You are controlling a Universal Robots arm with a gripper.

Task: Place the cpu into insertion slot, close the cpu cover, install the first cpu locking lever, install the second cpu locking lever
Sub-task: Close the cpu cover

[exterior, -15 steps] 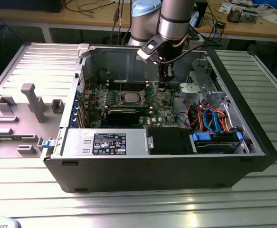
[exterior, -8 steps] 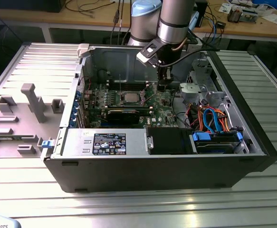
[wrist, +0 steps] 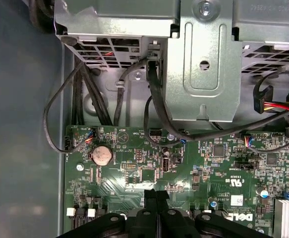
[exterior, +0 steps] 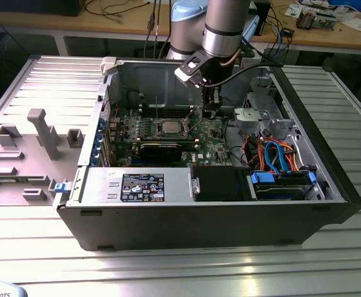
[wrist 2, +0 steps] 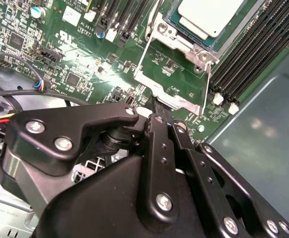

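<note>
The cpu [wrist 2: 211, 17] sits in the insertion slot [wrist 2: 200, 49] on the green motherboard [wrist 2: 85, 59], inside the open computer case [exterior: 230, 223] that lies on the metal surface [exterior: 168, 266]. The cpu cover [wrist 2: 171, 94] is swung open, its silvery frame standing out from the slot toward the end effector [wrist 2: 159, 106]. In both wrist views the end effector's black fingers [wrist: 150, 198] are pressed together. Their tips meet the cover's free edge, and I cannot tell whether any of it is pinched between them. In the exterior view the end effector [exterior: 210, 110] hangs low over the board, just to the exterior view's right of the cpu.
</note>
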